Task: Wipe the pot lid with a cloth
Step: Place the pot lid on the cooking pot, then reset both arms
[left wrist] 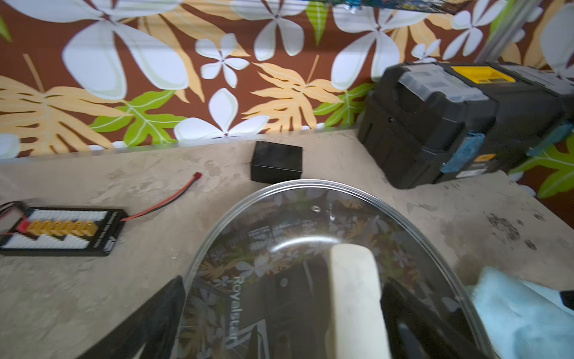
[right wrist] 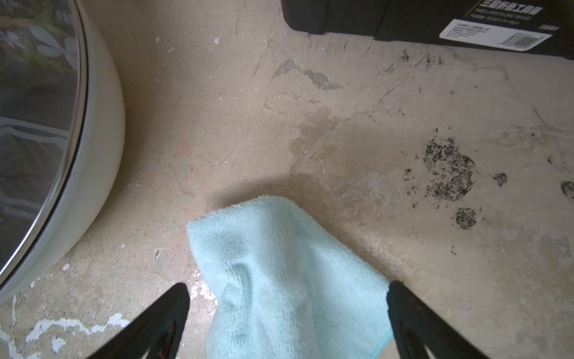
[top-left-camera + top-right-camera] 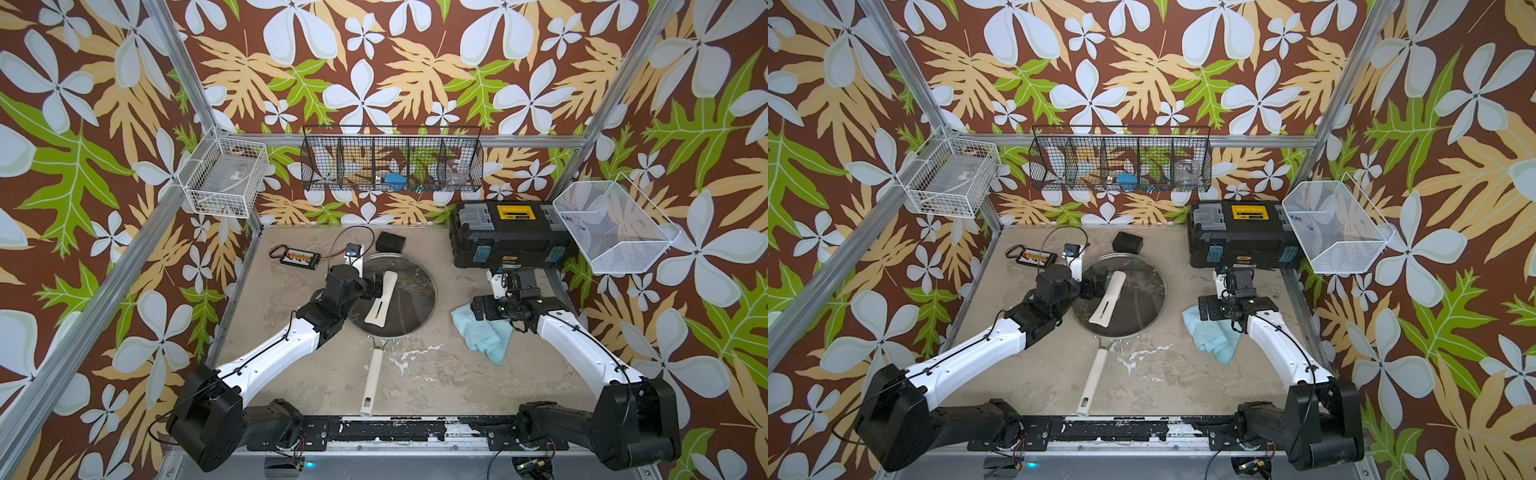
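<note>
The left gripper (image 1: 283, 281) and right gripper (image 2: 288, 286) are spread; unheld, the round glass pot lid (image 3: 411, 293) could be shoved aside by a wipe with the light blue terry cloth (image 2: 267, 248).

White-shelled arms (image 3: 270, 363), black joints (image 3: 208, 419), thin cables (image 3: 263, 351)

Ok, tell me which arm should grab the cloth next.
Right. The right gripper hangs open with the cloth below its jaws, so it need only go down and close. The left gripper stands open above the lid, apart from the cloth.
</note>
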`<state>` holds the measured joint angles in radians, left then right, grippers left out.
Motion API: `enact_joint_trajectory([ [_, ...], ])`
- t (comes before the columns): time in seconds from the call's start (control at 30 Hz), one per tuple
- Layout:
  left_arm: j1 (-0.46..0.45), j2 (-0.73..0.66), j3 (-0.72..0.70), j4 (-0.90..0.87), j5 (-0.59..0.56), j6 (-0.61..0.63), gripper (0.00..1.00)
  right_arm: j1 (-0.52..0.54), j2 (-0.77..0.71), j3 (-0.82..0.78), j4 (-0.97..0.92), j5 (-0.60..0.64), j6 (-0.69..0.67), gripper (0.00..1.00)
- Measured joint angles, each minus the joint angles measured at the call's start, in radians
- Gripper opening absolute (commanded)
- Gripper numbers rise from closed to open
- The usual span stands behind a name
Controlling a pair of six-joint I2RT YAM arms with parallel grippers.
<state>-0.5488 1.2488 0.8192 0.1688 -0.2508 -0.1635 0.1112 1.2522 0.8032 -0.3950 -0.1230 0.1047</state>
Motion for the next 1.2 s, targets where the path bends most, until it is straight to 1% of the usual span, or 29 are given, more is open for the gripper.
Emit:
enact_joint_trajectory([
  [0.1, 0.061, -0.026, -0.033, 0.023, 0.073, 0.012, 1.00, -0.001, -0.024, -0.064, 0.109, 0.003, 0.021, 1.00],
  [0.17, 0.108, -0.036, -0.051, 0.045, 0.096, 0.010, 1.00, -0.002, -0.038, -0.095, 0.193, 0.023, 0.022, 1.00],
  [0.33, 0.239, -0.098, -0.195, 0.194, 0.187, -0.018, 1.00, -0.029, -0.051, -0.193, 0.459, 0.095, 0.025, 1.00],
  [0.4, 0.280, -0.108, -0.244, 0.251, 0.203, -0.019, 1.00, -0.053, -0.048, -0.239, 0.553, 0.126, 0.031, 1.00],
  [0.5, 0.332, -0.096, -0.298, 0.331, 0.203, -0.022, 1.00, -0.080, -0.033, -0.318, 0.720, 0.180, 0.048, 1.00],
  [0.6, 0.375, -0.060, -0.331, 0.396, 0.191, -0.013, 1.00, -0.084, -0.012, -0.394, 0.866, 0.212, 0.027, 1.00],
  [0.7, 0.436, -0.022, -0.356, 0.453, 0.176, -0.006, 1.00, -0.097, 0.016, -0.438, 0.994, 0.249, 0.007, 1.00],
  [0.8, 0.492, 0.023, -0.381, 0.514, 0.172, 0.006, 1.00, -0.110, 0.058, -0.469, 1.114, 0.261, -0.001, 1.00],
  [1.0, 0.517, 0.087, -0.414, 0.606, 0.175, 0.045, 1.00, -0.132, 0.158, -0.495, 1.273, 0.257, 0.003, 0.99],
  [1.2, 0.520, 0.077, -0.419, 0.633, 0.173, 0.086, 1.00, -0.137, 0.170, -0.506, 1.344, 0.227, 0.003, 1.00],
])
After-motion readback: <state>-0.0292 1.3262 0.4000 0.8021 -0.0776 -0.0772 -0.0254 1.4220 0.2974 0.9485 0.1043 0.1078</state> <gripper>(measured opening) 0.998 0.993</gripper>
